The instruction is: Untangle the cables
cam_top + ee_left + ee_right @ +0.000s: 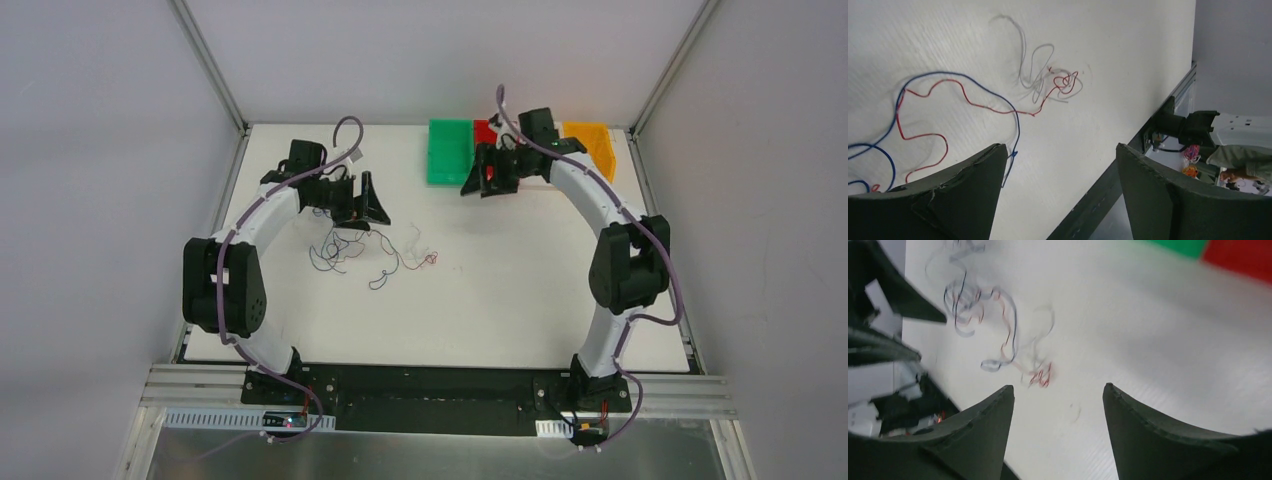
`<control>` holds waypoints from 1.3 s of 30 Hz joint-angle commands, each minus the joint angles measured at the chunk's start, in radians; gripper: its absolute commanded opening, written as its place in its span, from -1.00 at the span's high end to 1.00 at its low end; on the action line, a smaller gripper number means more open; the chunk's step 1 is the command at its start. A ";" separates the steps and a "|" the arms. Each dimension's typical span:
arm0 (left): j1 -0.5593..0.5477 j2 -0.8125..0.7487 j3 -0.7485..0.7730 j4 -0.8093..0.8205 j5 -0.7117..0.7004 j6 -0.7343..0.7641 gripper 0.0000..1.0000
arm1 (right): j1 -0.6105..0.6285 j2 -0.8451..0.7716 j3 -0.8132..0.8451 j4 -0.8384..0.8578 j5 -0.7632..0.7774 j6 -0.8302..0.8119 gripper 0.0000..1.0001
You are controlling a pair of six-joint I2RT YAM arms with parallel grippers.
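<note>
**Surface:** white table (520, 300); green bin (450, 150), red bin (484, 130) and orange bin (590, 140) in a row at its far edge.
**Room:** grey walls (100, 150), metal corner posts (215, 70).
**Cables** (350, 250): red, blue and whitish-grey strands, loosely crossed, lying flat left of the table's middle.
**My left arm:** bowed outward and forward; left gripper (368, 215) above the cables' far end, jaws spread, nothing between them.
**My right arm:** reaches to the far edge; right gripper (482, 185) by the red bin, well apart from the cables, jaws spread, holding nothing.
</note>
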 commanded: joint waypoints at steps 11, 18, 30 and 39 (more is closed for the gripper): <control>0.007 0.060 -0.062 -0.050 -0.119 -0.043 0.33 | 0.248 0.027 -0.114 -0.089 -0.140 -0.070 -0.03; -0.045 0.073 -0.102 0.047 0.011 0.164 0.15 | 0.272 0.063 -0.121 -0.039 -0.115 -0.001 0.13; -0.103 0.072 -0.079 -0.021 0.078 0.975 -0.26 | 0.175 0.085 -0.134 -0.051 -0.176 0.040 0.14; -0.216 0.145 0.014 -0.178 -0.062 1.458 -0.16 | 0.079 0.091 -0.099 -0.064 -0.191 0.042 0.14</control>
